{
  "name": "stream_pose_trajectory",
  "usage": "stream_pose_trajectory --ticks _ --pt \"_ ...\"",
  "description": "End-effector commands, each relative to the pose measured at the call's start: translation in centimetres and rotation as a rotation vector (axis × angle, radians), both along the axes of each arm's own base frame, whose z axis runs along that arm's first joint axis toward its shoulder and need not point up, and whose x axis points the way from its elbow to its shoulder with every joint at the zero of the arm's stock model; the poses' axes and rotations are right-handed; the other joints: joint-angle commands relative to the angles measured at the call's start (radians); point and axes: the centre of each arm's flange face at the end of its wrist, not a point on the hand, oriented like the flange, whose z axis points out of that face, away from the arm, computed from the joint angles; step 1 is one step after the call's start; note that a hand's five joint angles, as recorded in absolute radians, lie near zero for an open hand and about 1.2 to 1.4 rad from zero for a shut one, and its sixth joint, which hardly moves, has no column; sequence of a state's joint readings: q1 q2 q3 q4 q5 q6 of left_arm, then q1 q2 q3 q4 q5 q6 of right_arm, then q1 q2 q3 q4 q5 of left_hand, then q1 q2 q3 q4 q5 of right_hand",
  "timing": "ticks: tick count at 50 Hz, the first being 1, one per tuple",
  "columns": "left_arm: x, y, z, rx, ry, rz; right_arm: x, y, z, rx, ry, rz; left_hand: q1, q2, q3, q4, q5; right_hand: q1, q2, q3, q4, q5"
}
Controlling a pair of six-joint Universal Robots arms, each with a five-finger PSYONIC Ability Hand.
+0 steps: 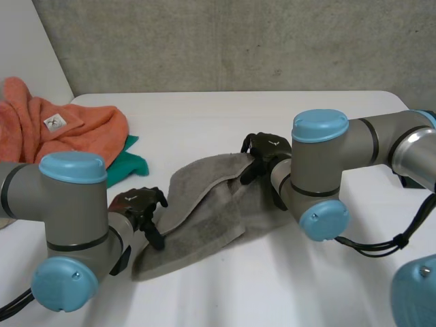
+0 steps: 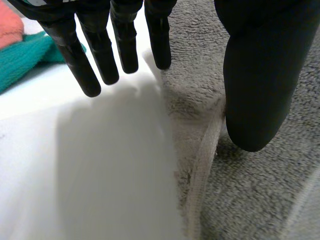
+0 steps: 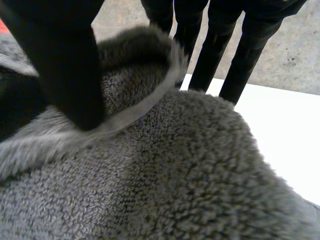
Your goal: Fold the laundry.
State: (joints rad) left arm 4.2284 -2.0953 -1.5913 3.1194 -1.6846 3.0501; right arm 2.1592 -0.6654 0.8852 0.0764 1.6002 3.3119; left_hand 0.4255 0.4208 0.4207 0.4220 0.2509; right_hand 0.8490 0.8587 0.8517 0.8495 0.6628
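Observation:
A grey towel (image 1: 204,211) lies partly folded over itself in the middle of the white table (image 1: 272,116). My left hand (image 1: 139,203) is at the towel's near left edge. In the left wrist view its fingers (image 2: 100,55) hang straight over bare table beside the hem, and its thumb (image 2: 255,75) rests on top of the towel (image 2: 260,190). My right hand (image 1: 266,151) is at the towel's far right corner, which is lifted off the table. There the thumb (image 3: 65,65) and fingers (image 3: 210,50) close on the raised hem of the towel (image 3: 175,175).
An orange cloth (image 1: 61,129) is heaped at the far left of the table, with a green cloth (image 1: 129,160) beside it, near my left hand. A concrete wall (image 1: 238,41) stands behind the table's far edge.

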Motion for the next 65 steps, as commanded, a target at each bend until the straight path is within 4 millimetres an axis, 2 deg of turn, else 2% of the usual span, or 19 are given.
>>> stream_pose_trajectory --ticks 1,10,13,16,20,23,27,28,31,32,35,36,41,46,50,55,58,59,65 --pt "-0.1 -0.3 -0.2 -0.015 -0.015 0.008 0.5 -1.2 0.7 -0.031 -0.02 -0.007 0.155 0.16 0.16 0.158 0.155 0.547 0.538 0.545 0.547 0.559" --pt "-0.9 0.1 0.0 -0.03 -0.006 -0.017 -1.8 0.9 8.8 -0.147 -0.049 0.047 0.04 0.045 0.045 0.044 0.04 0.547 0.538 0.545 0.547 0.559" --pt "-1.3 0.1 -0.1 -0.026 -0.001 -0.028 -2.7 2.3 10.7 -0.204 -0.04 0.083 0.318 0.323 0.323 0.321 0.318 0.547 0.538 0.545 0.547 0.559" --pt "-1.6 0.0 0.2 -0.04 0.004 -0.034 -3.6 3.3 11.9 -0.241 -0.017 0.099 0.954 0.959 0.959 0.958 0.954 0.547 0.538 0.545 0.547 0.559" --pt "-1.9 -1.3 2.0 -0.105 0.03 -0.023 -4.5 3.2 12.3 -0.282 0.042 0.101 0.971 0.975 0.976 0.974 0.971 0.547 0.538 0.545 0.547 0.559" --pt "-2.0 -3.5 4.4 -0.201 0.063 -0.006 -5.6 1.3 12.3 -0.345 0.131 0.07 0.971 0.975 0.976 0.974 0.971 0.547 0.538 0.545 0.547 0.559" --pt "-2.4 -6.9 9.8 -0.398 0.15 0.017 -5.4 -0.7 13.3 -0.452 0.191 0.066 0.971 0.975 0.976 0.974 0.971 0.547 0.538 0.545 0.547 0.559" --pt "-2.8 -8.0 12.3 -0.494 0.193 0.013 -4.9 -1.3 14.1 -0.505 0.182 0.066 0.971 0.975 0.976 0.974 0.971 0.547 0.538 0.545 0.547 0.559" --pt "-3.3 -9.4 16.5 -0.652 0.263 0.011 -4.1 -2.8 16.5 -0.646 0.121 0.048 0.971 0.975 0.976 0.974 0.971 0.547 0.538 0.545 0.547 0.559" --pt "-3.5 -10.1 19.1 -0.759 0.307 0.017 -3.8 -4.1 18.7 -0.778 0.057 0.018 0.971 0.975 0.976 0.974 0.971 0.547 0.538 0.545 0.547 0.559" --pt "-3.2 -10.8 23.3 -0.931 0.362 0.043 -3.9 -5.4 22.5 -0.99 -0.045 -0.048 0.971 0.975 0.976 0.974 0.971 0.547 0.538 0.545 0.547 0.559" --pt "-2.8 -11.0 25.7 -1.033 0.382 0.063 -4.1 -5.8 24.6 -1.11 -0.096 -0.078 0.971 0.975 0.976 0.974 0.971 0.547 0.538 0.545 0.547 0.559" --pt "-2.4 -10.0 29.4 -1.193 0.387 0.061 -4.5 -5.6 27.2 -1.249 -0.141 -0.058 0.971 0.975 0.976 0.974 0.971 0.547 0.538 0.545 0.547 0.559" --pt "-2.5 -8.5 27.1 -1.099 0.315 -0.01 -5.2 -5.7 25.4 -1.138 -0.053 0.083 0.971 0.975 0.976 0.974 0.971 0.547 0.538 0.545 0.547 0.559" --pt "-2.1 -7.2 22.8 -0.961 0.249 -0.056 -6.4 -6.0 22.4 -0.963 0.026 0.168 0.971 0.975 0.976 0.974 0.971 0.547 0.538 0.545 0.547 0.559" --pt "-1.8 -4.8 15.2 -0.744 0.154 -0.127 -7.7 -5.3 16.3 -0.693 0.172 0.319 0.971 0.975 0.976 0.974 0.971 0.547 0.538 0.545 0.547 0.559" --pt "-1.7 -3.8 12.1 -0.662 0.109 -0.163 -7.9 -4.4 13.3 -0.604 0.262 0.392 0.971 0.975 0.976 0.974 0.971 0.547 0.538 0.545 0.547 0.559" --pt "-1.7 -3.2 10.4 -0.621 0.083 -0.181 -7.9 -3.8 11.2 -0.552 0.328 0.437 0.971 0.975 0.976 0.974 0.971 0.547 0.538 0.545 0.547 0.559" --pt "-1.6 -2.8 6.2 -0.525 0.03 -0.198 -7.2 -2.1 5.1 -0.463 0.56 0.553 0.971 0.975 0.976 0.974 0.971 0.547 0.538 0.545 0.547 0.559"
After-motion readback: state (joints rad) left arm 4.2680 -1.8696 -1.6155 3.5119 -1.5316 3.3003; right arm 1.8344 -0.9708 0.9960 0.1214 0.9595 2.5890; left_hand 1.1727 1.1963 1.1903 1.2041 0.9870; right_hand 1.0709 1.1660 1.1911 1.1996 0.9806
